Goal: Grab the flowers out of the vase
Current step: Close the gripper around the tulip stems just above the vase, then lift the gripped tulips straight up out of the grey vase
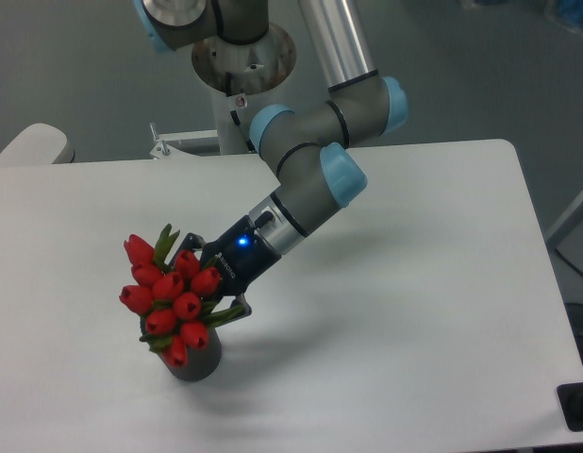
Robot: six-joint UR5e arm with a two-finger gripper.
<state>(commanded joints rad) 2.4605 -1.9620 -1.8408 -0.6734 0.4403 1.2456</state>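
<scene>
The flowers point(167, 300), a tight bunch of red tulip buds with green leaves, stand in the vase point(199, 362), a small dark grey cylinder at the front left of the white table point(414, 311). The buds hide the vase's top and the stems. My gripper point(214, 280) reaches in from the upper right, level with the bunch's right side. Its dark fingers point(231, 311) stand apart, one above and one below the right-hand buds and leaves. The jaws look open around the bunch, not pressed onto it. The flowers still sit in the vase.
The arm's base column point(242, 57) rises at the back centre of the table. A metal bracket point(169, 143) sits at the back edge. A pale rounded object point(32, 143) lies beyond the back left corner.
</scene>
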